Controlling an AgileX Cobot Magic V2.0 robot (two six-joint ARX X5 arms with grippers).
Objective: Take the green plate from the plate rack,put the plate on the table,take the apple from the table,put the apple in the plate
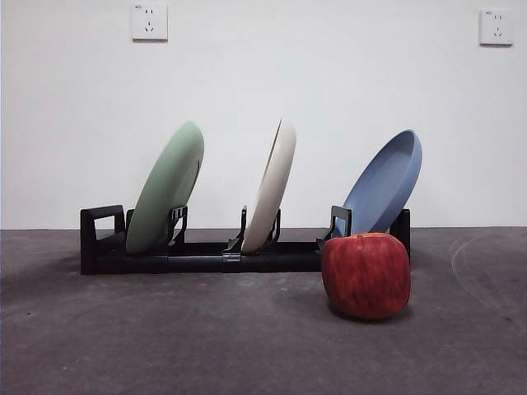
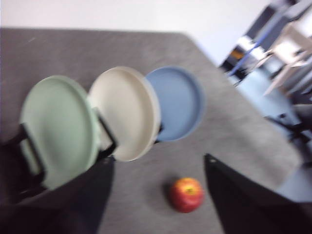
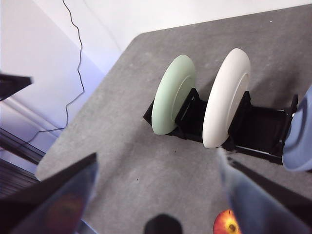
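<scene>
The green plate (image 1: 167,188) stands tilted in the left slot of the black plate rack (image 1: 206,257). The red apple (image 1: 366,274) sits on the table (image 1: 165,346) in front of the rack's right end. In the left wrist view, my left gripper (image 2: 158,163) is open and empty, high above the green plate (image 2: 58,129) and the apple (image 2: 186,194); this view is blurred. In the right wrist view, my right gripper (image 3: 157,158) is open and empty, high above the table, apart from the green plate (image 3: 173,95), the rack (image 3: 258,129) and the apple (image 3: 225,223). Neither gripper shows in the front view.
A cream-white plate (image 1: 272,185) stands in the rack's middle slot and a blue plate (image 1: 383,185) in its right slot, just behind the apple. A wall with sockets is behind the rack. The table's edge shows in the right wrist view (image 3: 83,126).
</scene>
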